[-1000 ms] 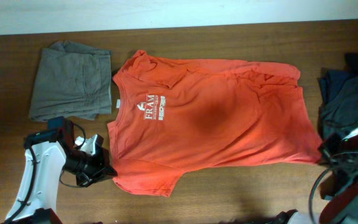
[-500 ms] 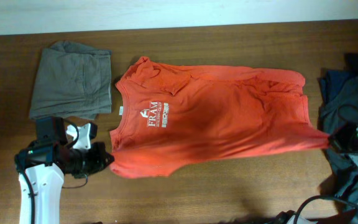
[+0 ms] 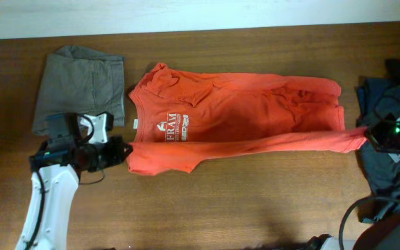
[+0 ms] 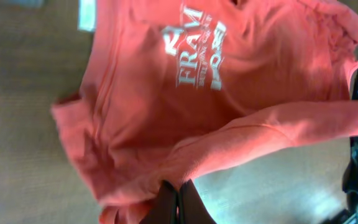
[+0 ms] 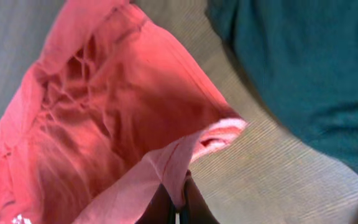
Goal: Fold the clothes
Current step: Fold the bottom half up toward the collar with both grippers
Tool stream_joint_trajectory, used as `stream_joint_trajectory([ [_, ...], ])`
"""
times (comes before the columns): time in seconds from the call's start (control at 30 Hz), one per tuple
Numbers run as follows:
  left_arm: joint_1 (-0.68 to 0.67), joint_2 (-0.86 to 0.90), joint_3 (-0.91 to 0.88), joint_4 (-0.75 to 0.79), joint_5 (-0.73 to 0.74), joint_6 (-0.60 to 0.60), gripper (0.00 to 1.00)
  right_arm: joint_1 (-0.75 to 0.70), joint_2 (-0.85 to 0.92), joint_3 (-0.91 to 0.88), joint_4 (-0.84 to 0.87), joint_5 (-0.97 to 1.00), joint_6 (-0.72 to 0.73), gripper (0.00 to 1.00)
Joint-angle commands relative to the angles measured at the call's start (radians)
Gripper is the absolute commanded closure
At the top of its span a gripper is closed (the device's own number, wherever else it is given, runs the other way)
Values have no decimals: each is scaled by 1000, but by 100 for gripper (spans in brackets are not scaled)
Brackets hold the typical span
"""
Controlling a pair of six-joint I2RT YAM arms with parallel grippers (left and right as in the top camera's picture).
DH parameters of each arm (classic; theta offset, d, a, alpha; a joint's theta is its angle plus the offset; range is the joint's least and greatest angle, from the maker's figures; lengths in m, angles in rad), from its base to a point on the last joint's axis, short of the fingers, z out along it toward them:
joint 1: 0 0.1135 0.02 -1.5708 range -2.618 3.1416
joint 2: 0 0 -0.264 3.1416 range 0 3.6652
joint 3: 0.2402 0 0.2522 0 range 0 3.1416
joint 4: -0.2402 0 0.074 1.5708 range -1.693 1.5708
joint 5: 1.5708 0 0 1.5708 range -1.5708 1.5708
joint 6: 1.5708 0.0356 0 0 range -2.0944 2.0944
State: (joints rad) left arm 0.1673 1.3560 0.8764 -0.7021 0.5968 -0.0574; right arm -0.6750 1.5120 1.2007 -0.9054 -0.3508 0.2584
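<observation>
The orange-red T-shirt (image 3: 235,114) lies spread across the middle of the wooden counter (image 3: 255,201), and its long axis runs side to side in the overhead view: collar end towards the left arm, hem end towards the right arm. The white lettering (image 3: 174,125) sits on the chest, close to the collar end.

At the shirt's collar end, on its near edge, the left tool (image 3: 120,151) is clamped tight on the cloth, fingers pinched together with orange fabric bunched between them in the left wrist view. At the shirt's hem end, the right tool (image 3: 368,133) is closed just as firmly on the near corner, a fold of hem gripped between its fingers.

Between the two grips the shirt's near edge is drawn into one long taut band, held up in the air along the long axis over the rest of the shirt.

Beyond the shirt's collar end lies the grey-brown garment (image 3: 78,87), folded, just apart from it. Beyond its hem end lie the dark blue-grey garments (image 3: 387,97), in a loose heap
</observation>
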Motion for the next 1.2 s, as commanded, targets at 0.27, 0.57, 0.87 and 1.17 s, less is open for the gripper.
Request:
stream_joint_trajectory([
  [0.27, -43, 114, -3, 225, -49, -9, 99, 9, 66, 15, 91, -4, 39, 96],
  [0.57, -74, 188, -3, 375, -55, -10, 99, 9, 114, 15, 136, -5, 39, 96],
  [0.87, -97, 232, -3, 439, -68, -26, 99, 9, 154, 15, 141, -5, 39, 96],
  [1.17, -64, 232, -2, 410, -89, -40, 99, 27, 161, 15, 136, -55, 6, 93],
])
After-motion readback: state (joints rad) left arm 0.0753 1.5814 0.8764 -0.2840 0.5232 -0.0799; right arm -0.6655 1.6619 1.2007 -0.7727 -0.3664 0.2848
